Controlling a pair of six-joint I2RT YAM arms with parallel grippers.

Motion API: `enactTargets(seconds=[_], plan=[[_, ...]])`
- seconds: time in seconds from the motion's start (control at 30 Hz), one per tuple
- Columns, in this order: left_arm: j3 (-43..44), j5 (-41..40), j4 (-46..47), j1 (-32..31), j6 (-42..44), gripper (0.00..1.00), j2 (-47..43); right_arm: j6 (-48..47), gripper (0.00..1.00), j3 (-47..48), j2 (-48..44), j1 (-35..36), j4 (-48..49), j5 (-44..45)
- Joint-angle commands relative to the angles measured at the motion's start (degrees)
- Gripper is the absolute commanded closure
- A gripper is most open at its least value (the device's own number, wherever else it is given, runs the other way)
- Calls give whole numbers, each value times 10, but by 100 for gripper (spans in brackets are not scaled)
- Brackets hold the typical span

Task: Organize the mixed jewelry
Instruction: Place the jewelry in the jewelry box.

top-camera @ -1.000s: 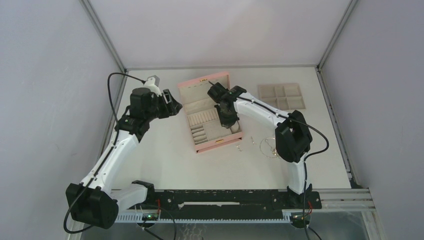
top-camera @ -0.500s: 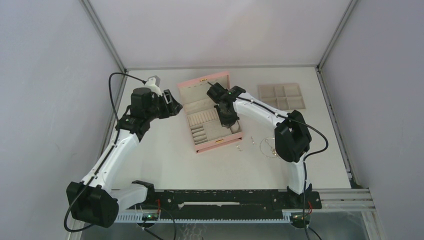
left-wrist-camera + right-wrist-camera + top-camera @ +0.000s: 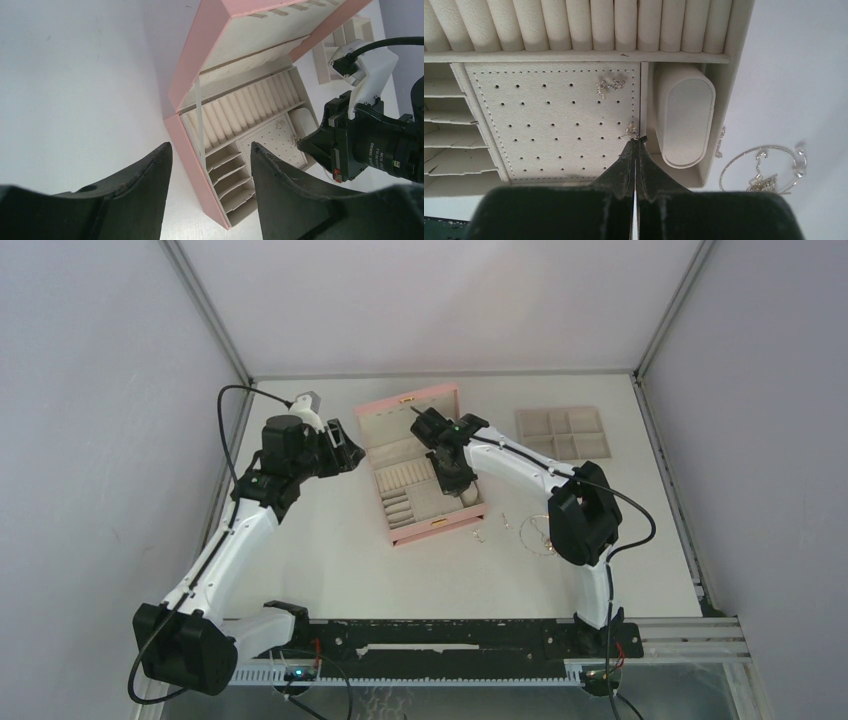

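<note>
The pink box [image 3: 405,406] stands open with its beige lining up. Over its perforated pad [image 3: 554,120] my right gripper [image 3: 636,141] is shut, and a tiny silver earring [image 3: 631,131] is pinched at its tips, at the pad's right edge. Another silver earring [image 3: 610,85] lies on the pad. The thin looped necklace [image 3: 764,167] lies on the table right of the box, also in the top view as the necklace [image 3: 538,532], with small silver bits [image 3: 480,534] close by. My left gripper [image 3: 210,145] hovers open at the box's left side, empty.
The flat beige compartment tray [image 3: 563,432] sits at the back right. The box's raised lid [image 3: 250,35] stands behind its ring rolls [image 3: 589,25]. A padded cushion [image 3: 684,115] fills the compartment right of the pad. Frame posts stand at the table's corners.
My right gripper has hardly moved over the box. The left arm has not moved.
</note>
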Motion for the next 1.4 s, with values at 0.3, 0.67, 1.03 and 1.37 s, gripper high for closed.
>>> enactTargets(seconds=[0.3,0.67,1.03,1.37], plan=[[33,5,13,3,3,36,-6,-24,100,50,15,20,-17,38],[31,7,12,3,4,36,-9,-30,100,59,16,30,-26,66],[30,7,12,3,4,36,-10,-48,100,60,18,46,-34,99],[25,4,12,3,2,36,-16,-57,100,59,25,53,-39,106]])
